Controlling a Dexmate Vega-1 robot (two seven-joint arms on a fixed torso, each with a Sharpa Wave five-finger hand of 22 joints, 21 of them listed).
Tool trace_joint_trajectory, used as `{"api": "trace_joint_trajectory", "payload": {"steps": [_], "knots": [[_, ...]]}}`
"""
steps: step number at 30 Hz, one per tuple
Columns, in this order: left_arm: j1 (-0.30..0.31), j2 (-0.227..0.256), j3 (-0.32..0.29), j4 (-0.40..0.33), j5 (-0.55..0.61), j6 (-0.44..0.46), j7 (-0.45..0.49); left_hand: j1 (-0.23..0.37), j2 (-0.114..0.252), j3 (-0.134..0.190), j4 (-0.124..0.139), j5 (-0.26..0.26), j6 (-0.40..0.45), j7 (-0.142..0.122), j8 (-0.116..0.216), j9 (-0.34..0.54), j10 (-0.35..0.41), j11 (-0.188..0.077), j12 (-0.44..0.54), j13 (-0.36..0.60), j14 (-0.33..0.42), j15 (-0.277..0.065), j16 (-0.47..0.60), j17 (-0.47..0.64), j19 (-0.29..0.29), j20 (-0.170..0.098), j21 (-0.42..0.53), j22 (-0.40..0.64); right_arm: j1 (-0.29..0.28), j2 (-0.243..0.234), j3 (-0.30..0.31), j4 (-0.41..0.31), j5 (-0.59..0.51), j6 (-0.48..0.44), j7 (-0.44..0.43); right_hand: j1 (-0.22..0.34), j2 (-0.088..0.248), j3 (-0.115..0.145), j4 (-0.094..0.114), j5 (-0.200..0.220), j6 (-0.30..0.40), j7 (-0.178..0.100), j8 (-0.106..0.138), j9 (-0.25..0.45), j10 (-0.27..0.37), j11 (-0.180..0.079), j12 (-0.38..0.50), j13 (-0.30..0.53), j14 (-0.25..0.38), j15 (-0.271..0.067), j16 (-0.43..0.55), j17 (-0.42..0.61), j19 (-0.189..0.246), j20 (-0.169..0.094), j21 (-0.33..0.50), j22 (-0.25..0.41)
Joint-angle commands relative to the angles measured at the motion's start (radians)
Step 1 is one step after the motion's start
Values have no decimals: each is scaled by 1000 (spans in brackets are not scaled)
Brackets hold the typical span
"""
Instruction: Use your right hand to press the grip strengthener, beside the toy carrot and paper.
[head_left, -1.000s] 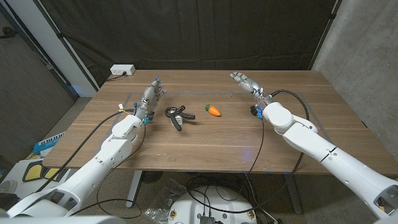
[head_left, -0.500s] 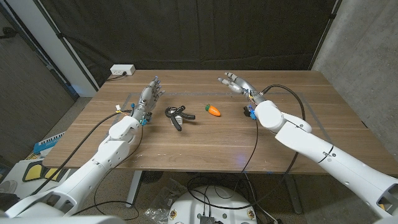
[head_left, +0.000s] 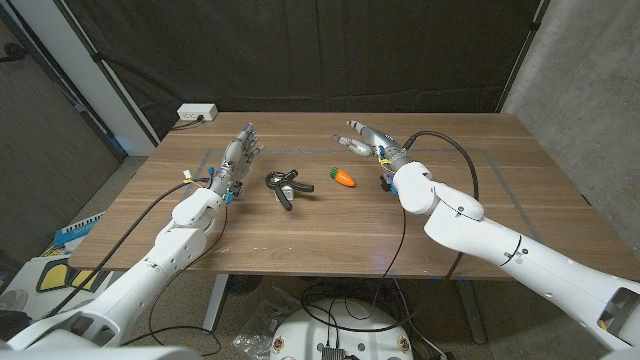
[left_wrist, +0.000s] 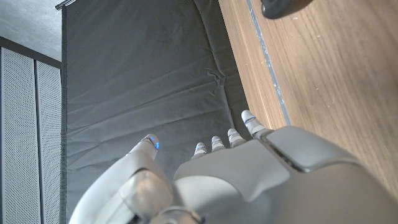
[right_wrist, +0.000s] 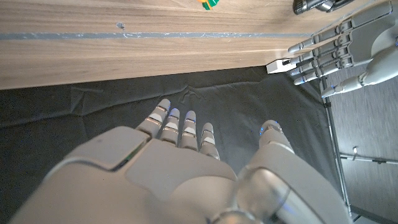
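A black grip strengthener (head_left: 283, 186) lies on the wooden table (head_left: 330, 225), left of centre. The orange toy carrot (head_left: 343, 177) with its green top lies to its right. My right hand (head_left: 367, 139) hovers open just behind and right of the carrot, fingers spread and pointing left. My left hand (head_left: 239, 154) stands open left of the strengthener, fingers pointing away from me. In the right wrist view my right hand (right_wrist: 186, 168) shows its spread fingers, with the carrot top (right_wrist: 209, 4), a strengthener handle (right_wrist: 317, 5) and my left hand (right_wrist: 339, 46) beyond. The left wrist view shows my left hand (left_wrist: 249, 168).
A white power strip (head_left: 197, 113) sits at the table's back left corner. A black curtain (head_left: 300, 50) hangs behind the table. A faint tape line (head_left: 520, 205) marks the tabletop on the right side. Cables run from both wrists.
My right hand has swung leftward across the back of the table, from the right side to just behind the carrot. My left hand, the strengthener and the carrot have stayed put.
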Motion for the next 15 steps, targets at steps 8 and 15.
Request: {"api": "trace_joint_trajectory", "payload": {"steps": [8,15], "knots": [[9,-2,-3,-3,-4,-9,-4,-10,-1,-2,4,6,-89,4,5,-1,-26,7,5,2,-39,-10,7,3,-31,4,-4,3,66,56,-170,-55,-382,-157,143,-2,-55,-23,-15,9,19,17,5,5,17,-4,4,3,3,5,-4,3,9,20,3,2],[12,-2,-4,-5,-1,-13,1,-12,-1,-3,4,6,-88,5,6,-1,-27,6,6,1,-38,-12,8,2,-30,2,-5,4,73,92,-205,-50,-490,-185,219,-2,-90,-43,-23,17,34,34,8,5,29,-1,6,3,13,9,-2,4,24,29,5,1]]}}
